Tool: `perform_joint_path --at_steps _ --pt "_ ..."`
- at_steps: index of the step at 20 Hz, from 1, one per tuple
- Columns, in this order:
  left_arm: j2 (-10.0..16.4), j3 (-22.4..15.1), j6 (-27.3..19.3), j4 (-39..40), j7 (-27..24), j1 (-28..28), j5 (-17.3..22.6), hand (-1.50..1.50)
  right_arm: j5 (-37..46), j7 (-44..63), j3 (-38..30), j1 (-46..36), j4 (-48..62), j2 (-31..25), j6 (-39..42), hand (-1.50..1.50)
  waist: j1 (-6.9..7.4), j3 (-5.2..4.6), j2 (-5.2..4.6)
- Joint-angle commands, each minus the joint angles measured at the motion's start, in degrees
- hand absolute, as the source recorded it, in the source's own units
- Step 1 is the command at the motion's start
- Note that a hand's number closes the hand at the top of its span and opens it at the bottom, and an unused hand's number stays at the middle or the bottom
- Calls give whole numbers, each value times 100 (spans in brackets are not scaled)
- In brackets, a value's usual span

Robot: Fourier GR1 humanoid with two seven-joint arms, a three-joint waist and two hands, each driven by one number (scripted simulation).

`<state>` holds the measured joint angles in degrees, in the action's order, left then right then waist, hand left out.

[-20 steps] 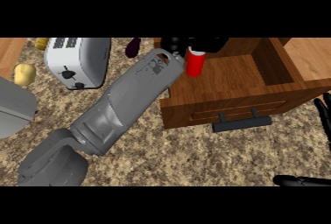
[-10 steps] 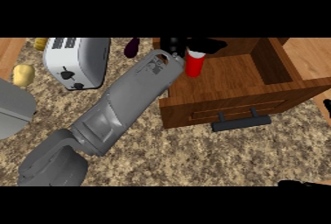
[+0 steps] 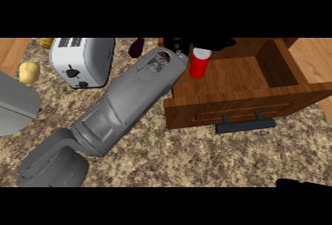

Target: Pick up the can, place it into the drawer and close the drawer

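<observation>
**Status: placement step done; closing step not begun.**

1. Pick-up: complete. The left hand (image 3: 176,44) is at the far end of its grey forearm. Its fingers (image 3: 217,43) are open, off the can, just behind its upper end. The top of the view cuts off part of the hand, so the exact opening cannot be read.

2. Location of the can: directly below the fingers, upright, red body with a pale cap. It is within the open drawer (image 3: 194,107), close to the wall on the forearm's side. Whether its base touches the drawer floor cannot be determined from this view.

3. Placement: judged complete. The can is inside the drawer outline, and the fingers have released it.

4. Closing: outstanding. The drawer is pulled fully out over the counter (image 3: 194,154). Its dark handle (image 3: 245,125) lies well apart from the fingers, on the near side of the drawer front, and nothing touches it.

5. Right hand (image 3: 301,182): only a dark sliver shows at the lower edge, far from the can; its state cannot be told.

6. Other items: a toaster (image 3: 81,59) and a dark aubergine (image 3: 137,47) lie to the forearm's outer side of the fingers, clear of the drawer.

Remaining actions, as judged: withdraw the hand, push the drawer front shut.
</observation>
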<state>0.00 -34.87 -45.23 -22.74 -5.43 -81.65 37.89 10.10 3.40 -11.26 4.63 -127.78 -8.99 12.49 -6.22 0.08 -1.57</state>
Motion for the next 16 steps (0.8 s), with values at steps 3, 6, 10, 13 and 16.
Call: perform_joint_path --at_steps 3,6,10,13,16 --pt "0 13 -192 -175 -203 -44 262 -150 834 -81 95 -474 145 -441 -23 -150 147 -3 22" --pt "0 127 -266 -52 -368 -123 277 -150 1727 -406 506 -225 192 -501 -118 -150 208 -3 32" --pt "0 17 -287 -119 -243 -160 248 -150 2850 -371 1012 -392 556 -606 -352 -150 408 -5 82" --pt "0 -105 -307 -382 109 -222 268 -150 3693 -292 1518 -636 1077 -443 -708 -150 549 -6 127" --pt "0 41 -249 -358 -4 -8 198 -150 4309 -152 1824 -866 1578 -452 -823 -150 673 -10 142"
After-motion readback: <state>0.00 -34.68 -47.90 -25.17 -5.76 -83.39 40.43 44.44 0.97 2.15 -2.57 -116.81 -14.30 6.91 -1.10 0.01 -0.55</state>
